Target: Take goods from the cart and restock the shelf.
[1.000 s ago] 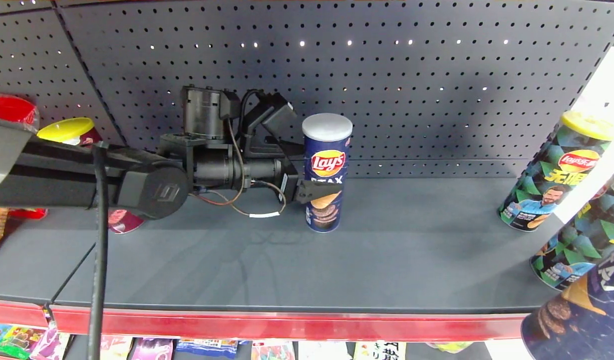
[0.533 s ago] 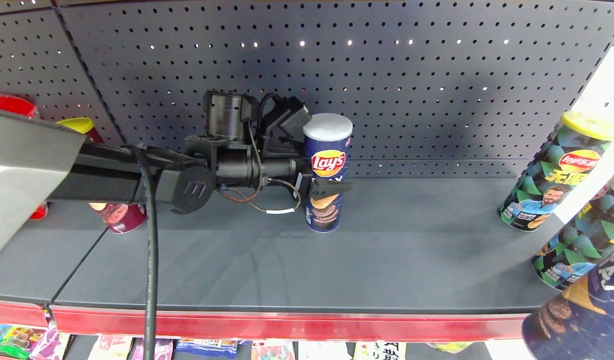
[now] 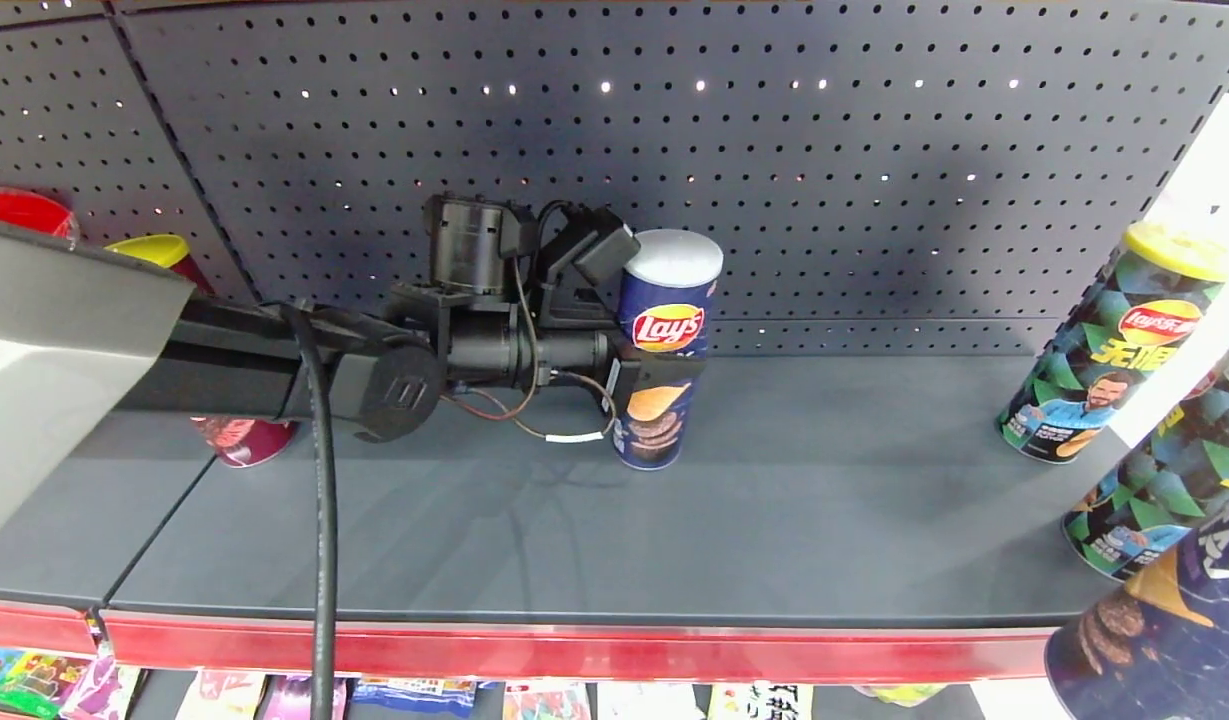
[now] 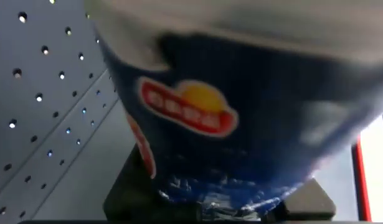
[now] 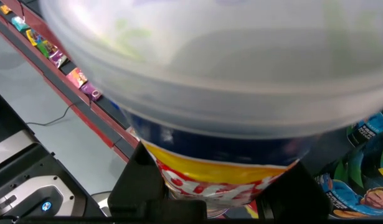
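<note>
A blue chips can (image 3: 664, 330) with a white lid stands on the grey shelf (image 3: 794, 520) near the pegboard, leaning with its top to the right. My left gripper (image 3: 662, 374) reaches in from the left and is shut around the can's middle. In the left wrist view the blue can (image 4: 241, 112) sits close between the dark fingers (image 4: 124, 194) of my left gripper (image 4: 216, 200). My right gripper (image 5: 219, 193) is shut on a second blue can (image 5: 228, 168) with a clear lid, which appears low at the right (image 3: 1164, 620) in the head view.
Two green cans (image 3: 1114, 350) (image 3: 1154, 490) stand at the shelf's right end. A maroon can (image 3: 236, 438) with a yellow lid and a red-lidded one (image 3: 14, 208) stand at the left behind my arm. A red strip (image 3: 574, 650) edges the shelf front.
My left gripper has slid right and closed around the blue can. The can, upright before, now leans with its top to the right.
</note>
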Controlling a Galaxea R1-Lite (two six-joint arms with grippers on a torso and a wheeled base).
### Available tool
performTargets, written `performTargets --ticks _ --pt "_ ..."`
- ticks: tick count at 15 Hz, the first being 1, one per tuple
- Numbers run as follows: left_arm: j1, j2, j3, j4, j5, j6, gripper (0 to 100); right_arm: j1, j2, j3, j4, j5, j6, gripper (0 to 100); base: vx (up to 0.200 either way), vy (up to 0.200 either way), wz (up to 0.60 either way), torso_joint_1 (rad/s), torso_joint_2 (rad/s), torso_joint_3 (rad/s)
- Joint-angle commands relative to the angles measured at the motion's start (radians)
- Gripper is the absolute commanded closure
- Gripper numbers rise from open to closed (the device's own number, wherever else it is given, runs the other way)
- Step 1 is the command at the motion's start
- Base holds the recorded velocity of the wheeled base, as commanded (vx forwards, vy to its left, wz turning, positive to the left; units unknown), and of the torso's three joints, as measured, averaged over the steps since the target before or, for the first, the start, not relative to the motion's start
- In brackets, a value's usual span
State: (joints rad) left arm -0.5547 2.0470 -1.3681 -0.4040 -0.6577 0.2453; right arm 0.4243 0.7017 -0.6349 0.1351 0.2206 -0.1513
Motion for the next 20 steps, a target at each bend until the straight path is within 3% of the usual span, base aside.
performTargets --ticks 1,7,9,11,14,20 --pt "-0.002 -0.077 0.081 0.002 -0.003 -0.004 100 0.001 0.002 -0.002 -0.002 0.002 -0.001 100 0.000 0.000 0.00 0.000 0.00 0.000" --pt "-0.036 -0.248 0.325 -0.001 -0.005 -0.008 100 0.001 0.010 -0.006 -0.003 0.003 -0.001 100 0.000 0.000 0.00 0.000 0.00 0.000" --pt "-0.051 -0.278 0.392 -0.044 -0.005 -0.009 100 0.002 0.010 -0.009 -0.003 0.003 -0.001 100 0.000 0.000 0.00 0.000 0.00 0.000" --pt "-0.056 -0.280 0.412 -0.078 -0.003 -0.012 100 0.002 0.010 -0.009 -0.002 0.003 -0.001 100 0.000 0.000 0.00 0.000 0.00 0.000" --pt "-0.091 -0.309 0.432 -0.088 0.009 -0.074 100 0.002 0.013 -0.012 -0.002 0.003 -0.001 100 0.000 0.000 0.00 0.000 0.00 0.000" --pt "-0.096 -0.311 0.506 -0.160 0.007 -0.077 100 0.002 0.015 -0.026 0.000 0.003 -0.001 100 0.000 0.000 0.00 0.000 0.00 0.000"
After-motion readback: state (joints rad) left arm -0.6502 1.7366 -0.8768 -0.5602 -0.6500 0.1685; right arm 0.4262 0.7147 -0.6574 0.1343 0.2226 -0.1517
